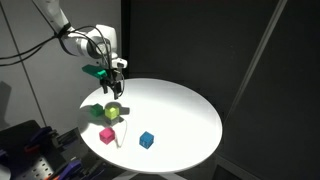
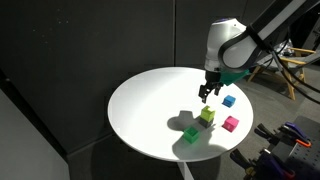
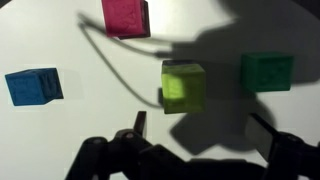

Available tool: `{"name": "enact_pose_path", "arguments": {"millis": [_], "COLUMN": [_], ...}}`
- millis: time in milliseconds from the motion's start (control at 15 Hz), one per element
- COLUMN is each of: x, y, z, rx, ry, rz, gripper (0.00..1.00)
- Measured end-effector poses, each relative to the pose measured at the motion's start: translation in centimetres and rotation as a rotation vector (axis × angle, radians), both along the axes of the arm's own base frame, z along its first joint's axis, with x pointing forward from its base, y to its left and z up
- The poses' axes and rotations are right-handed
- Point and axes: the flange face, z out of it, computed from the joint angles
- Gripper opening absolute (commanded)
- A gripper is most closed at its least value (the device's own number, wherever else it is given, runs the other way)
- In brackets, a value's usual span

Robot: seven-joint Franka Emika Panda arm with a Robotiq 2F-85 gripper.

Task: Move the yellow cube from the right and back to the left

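The yellow cube [image 1: 113, 110] [image 2: 207, 115] [image 3: 184, 86] rests on the round white table [image 1: 190, 110] [image 2: 140, 110], near its edge among other cubes. My gripper [image 1: 116, 74] [image 2: 208, 93] [image 3: 200, 128] hangs a little above it, open, with nothing between the fingers. In the wrist view the cube lies just beyond the two dark fingertips [image 3: 140, 124], slightly toward the left one, and stands clear of both.
A green cube [image 1: 97, 112] [image 2: 191, 134] [image 3: 267, 72] sits close beside the yellow one. A pink cube [image 1: 107, 134] [image 2: 231, 124] [image 3: 126, 16] and a blue cube [image 1: 146, 140] [image 2: 229, 101] [image 3: 33, 86] lie nearby. Dark curtains surround the table.
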Motion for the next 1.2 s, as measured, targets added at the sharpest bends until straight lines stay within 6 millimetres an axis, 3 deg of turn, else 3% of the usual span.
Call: {"name": "enact_pose_path", "arguments": {"millis": [1200], "x": [0.5], "y": [-0.4], "z": [-5.4], "rx": [0.016], "ry": [0.012], "rz": [0.068], "gripper": [1.0]}}
